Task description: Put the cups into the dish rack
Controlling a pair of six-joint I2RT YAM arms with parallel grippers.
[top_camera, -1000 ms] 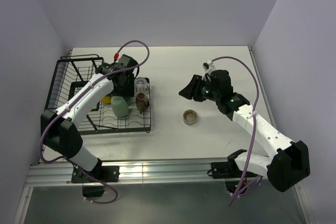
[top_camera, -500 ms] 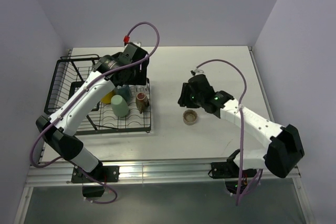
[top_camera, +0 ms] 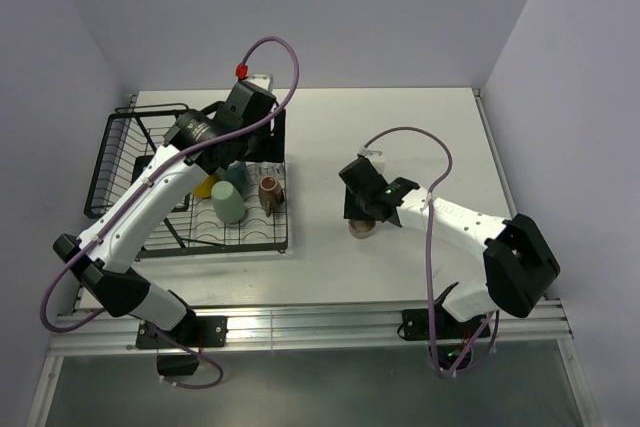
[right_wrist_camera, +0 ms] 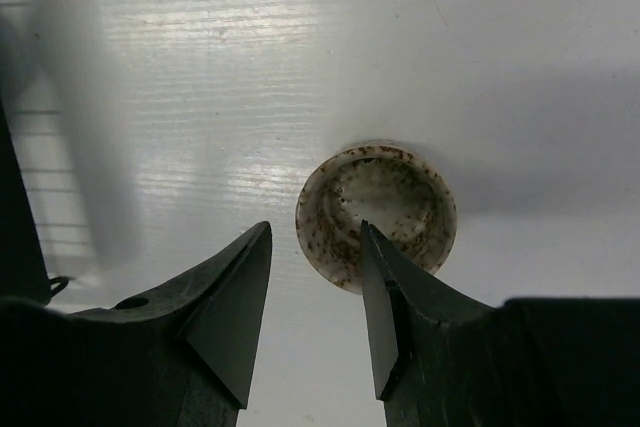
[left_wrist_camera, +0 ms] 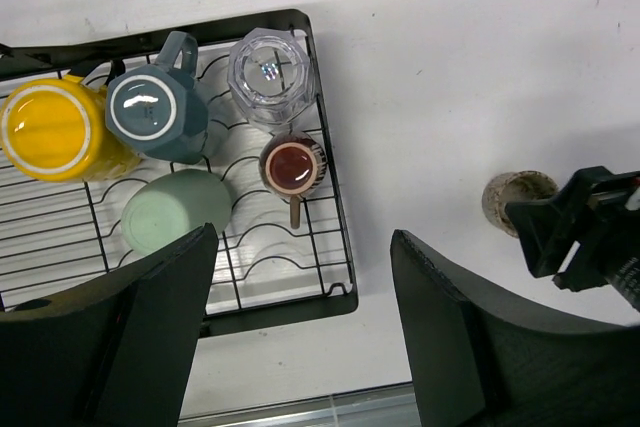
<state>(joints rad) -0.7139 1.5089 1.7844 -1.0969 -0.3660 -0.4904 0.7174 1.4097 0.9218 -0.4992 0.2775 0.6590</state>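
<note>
Right tool (right_wrist_camera: 314, 247) open, astride beige-brown cup (right_wrist_camera: 385, 202) rim

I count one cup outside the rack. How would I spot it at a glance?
Start at the black wire dish rack on the left of the white table, then look right to the right gripper. Beneath it stands a small beige cup with brown speckles, mouth up. It is the only cup outside the rack.

White table (top_camera: 400, 127) under me, glare streaking its top. Pale lilac walls (top_camera: 300, 7) box it on three sides, with a metal rail (top_camera: 320, 327) along my near edge.
</note>
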